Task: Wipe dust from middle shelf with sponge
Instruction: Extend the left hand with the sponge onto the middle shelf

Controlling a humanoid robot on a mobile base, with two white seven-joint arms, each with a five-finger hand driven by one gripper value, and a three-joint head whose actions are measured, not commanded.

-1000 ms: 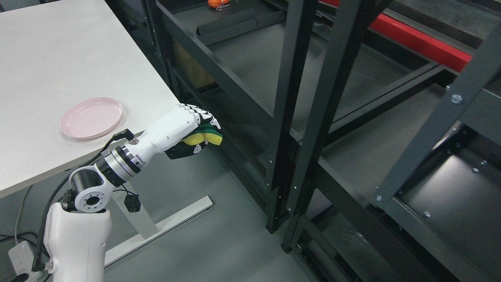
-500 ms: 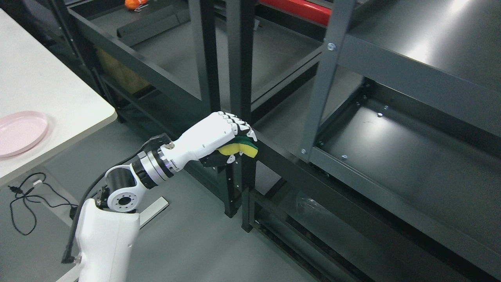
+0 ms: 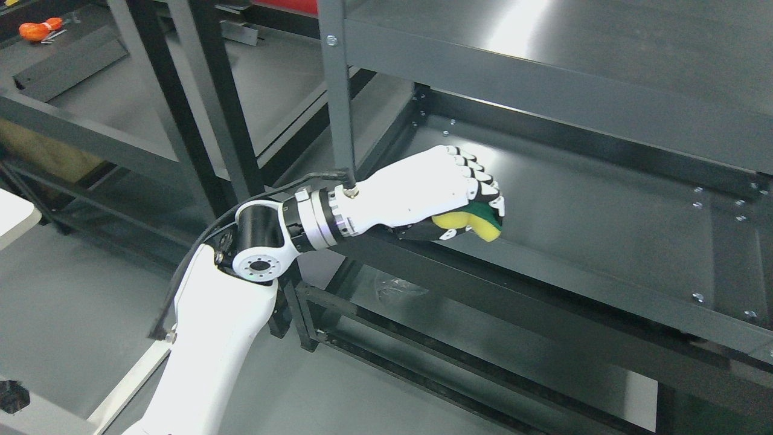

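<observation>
My left hand [image 3: 468, 202] is white with dark finger joints and is shut on a yellow and green sponge [image 3: 477, 221]. The hand holds the sponge over the front left part of the dark middle shelf [image 3: 604, 211], just past its front rail. I cannot tell whether the sponge touches the shelf surface. The top shelf [image 3: 574, 42] hangs above it. My right arm does not show.
A grey upright post [image 3: 337, 96] stands right behind my left wrist. A second black rack [image 3: 199, 109] stands to the left, with an orange object [image 3: 37, 30] at the far left top. The lower shelf [image 3: 483, 362] runs below. A white table corner [image 3: 15, 214] shows at the left edge.
The whole view has swung right, so the camera moved. My left hand with the sponge has gone from in front of the rack posts to over the middle shelf.
</observation>
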